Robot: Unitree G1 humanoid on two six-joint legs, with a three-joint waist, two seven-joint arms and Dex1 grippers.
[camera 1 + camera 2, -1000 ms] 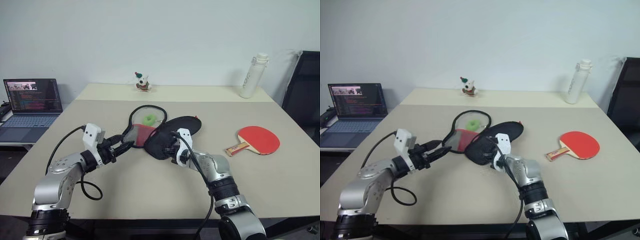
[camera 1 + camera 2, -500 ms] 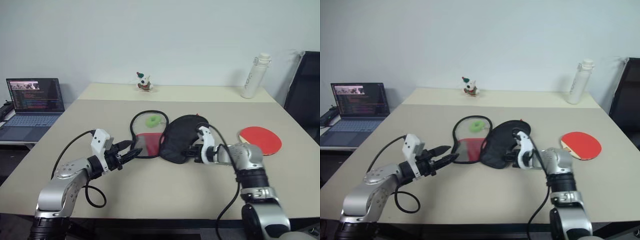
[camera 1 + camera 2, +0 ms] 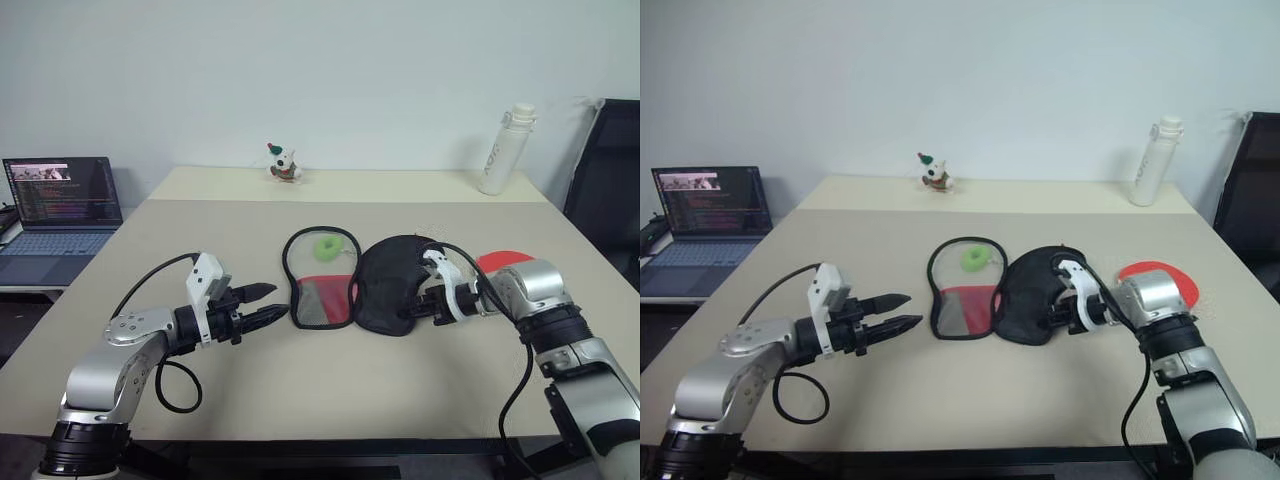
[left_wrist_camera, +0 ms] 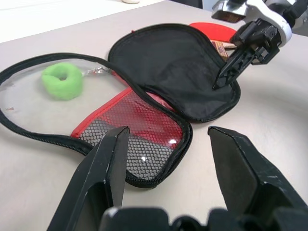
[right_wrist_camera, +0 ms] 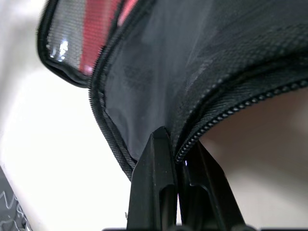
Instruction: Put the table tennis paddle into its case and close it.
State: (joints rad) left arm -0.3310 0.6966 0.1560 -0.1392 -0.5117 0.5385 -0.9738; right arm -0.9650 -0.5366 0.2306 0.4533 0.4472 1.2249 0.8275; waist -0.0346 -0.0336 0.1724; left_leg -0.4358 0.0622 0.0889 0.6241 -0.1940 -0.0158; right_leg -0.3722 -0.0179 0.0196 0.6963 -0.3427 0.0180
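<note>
The case [image 3: 322,290] lies unzipped and spread flat at the table's middle. Its left half shows red fabric and mesh, and its black flap [image 3: 390,285] is folded out to the right. My right gripper [image 3: 413,311] is shut on that flap's zipper rim [image 5: 226,115] at its near right edge. Just left of the case my left gripper [image 3: 278,300] hovers open, pointing at it and holding nothing. The table tennis paddle [image 3: 1152,270] lies behind my right forearm, and only a part of its red face shows.
A small green ring [image 3: 326,245] lies in the case's left half. A white bottle [image 3: 502,150] and a small toy figure [image 3: 283,162] stand at the table's far edge. A laptop [image 3: 60,200] sits on a side desk to the left, and a black chair [image 3: 610,190] stands at the right.
My right gripper has drawn the black flap over to the right, laying the case open. My right arm now covers most of the paddle. The left gripper has stayed open near the case's left edge.
</note>
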